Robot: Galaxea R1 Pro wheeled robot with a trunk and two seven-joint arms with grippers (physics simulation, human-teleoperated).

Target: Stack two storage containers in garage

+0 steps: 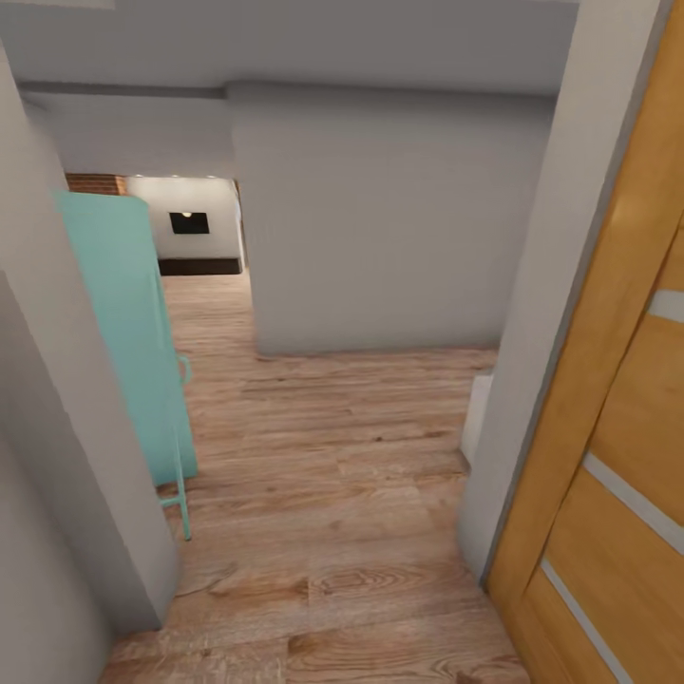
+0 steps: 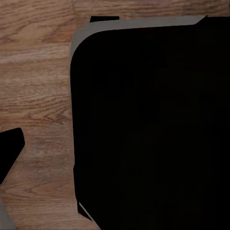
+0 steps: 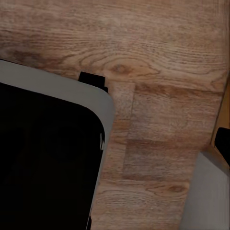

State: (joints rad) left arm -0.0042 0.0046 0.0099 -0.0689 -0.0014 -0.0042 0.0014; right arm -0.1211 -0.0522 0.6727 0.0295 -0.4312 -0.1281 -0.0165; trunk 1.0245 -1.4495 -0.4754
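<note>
The two storage containers are out of view, and so is the garage. I am in a narrow passage with a light wood plank floor (image 1: 332, 494). Far down the passage on the left, a room with a strip of red brick (image 1: 95, 183) and a cream wall with a small black rectangle (image 1: 189, 223) opens up; it may be the living room. Both wrist views look down on my own black base with its grey rim (image 2: 143, 124) (image 3: 48, 158) over the planks.
A grey wall corner (image 1: 57, 456) stands close on the left, with a teal panel with a thin frame (image 1: 128, 332) leaning behind it. A grey wall block (image 1: 380, 228) faces me ahead. At the right is a grey door jamb (image 1: 541, 332) and an orange-wood door (image 1: 627, 456).
</note>
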